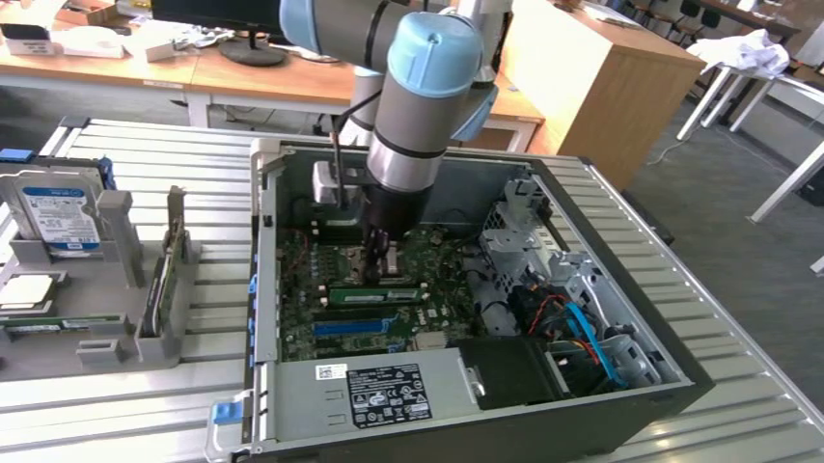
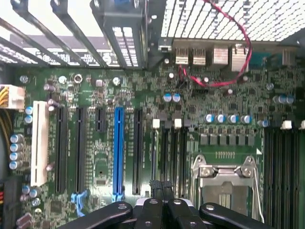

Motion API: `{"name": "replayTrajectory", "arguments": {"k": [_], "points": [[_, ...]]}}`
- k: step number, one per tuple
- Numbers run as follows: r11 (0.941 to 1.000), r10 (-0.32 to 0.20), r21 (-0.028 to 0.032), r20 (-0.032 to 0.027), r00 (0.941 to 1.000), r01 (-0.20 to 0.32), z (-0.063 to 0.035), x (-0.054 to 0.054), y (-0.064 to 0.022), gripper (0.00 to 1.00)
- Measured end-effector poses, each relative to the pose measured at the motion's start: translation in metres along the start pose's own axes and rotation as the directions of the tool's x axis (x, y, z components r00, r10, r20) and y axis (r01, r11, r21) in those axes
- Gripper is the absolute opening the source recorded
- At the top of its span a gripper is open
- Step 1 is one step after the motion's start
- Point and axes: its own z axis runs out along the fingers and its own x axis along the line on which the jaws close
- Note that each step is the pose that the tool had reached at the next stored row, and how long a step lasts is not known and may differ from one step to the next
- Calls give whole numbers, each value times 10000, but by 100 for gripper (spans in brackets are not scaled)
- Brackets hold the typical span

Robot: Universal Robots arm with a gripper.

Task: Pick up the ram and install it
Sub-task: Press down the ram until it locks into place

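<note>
- Ribbed metal tabletop (image 1: pixel 116 405) carries an open computer case (image 1: pixel 670 386); wooden desks (image 1: pixel 258 82) stand behind.
- Nearest the camera inside the case is a grey power supply box (image 1: pixel 373 386) with a black-and-white label.
- Beyond it lies the green motherboard (image 1: pixel 322 338), with a blue slot (image 1: pixel 350 327) and, just past that, the ram (image 1: pixel 376 294), a green stick with a white label standing on edge in a slot.
- Just beyond the ram, the gripper (image 1: pixel 382 262) hangs from the arm (image 1: pixel 431 87) over the board, its fingers (image 2: pixel 162 191) pressed together and holding nothing, apart from the ram.
- On the exterior view's left, a grey rack (image 1: pixel 123 289) holds a hard drive (image 1: pixel 58 217) upright.
</note>
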Motion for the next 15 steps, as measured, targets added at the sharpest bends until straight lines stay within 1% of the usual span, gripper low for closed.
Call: {"name": "replayTrajectory", "arguments": {"k": [4,15], "points": [[10000,1,1,1,10000,-1,2,-1,47,11],[10000,2,0,0,10000,-2,1,23,53,11]]}}
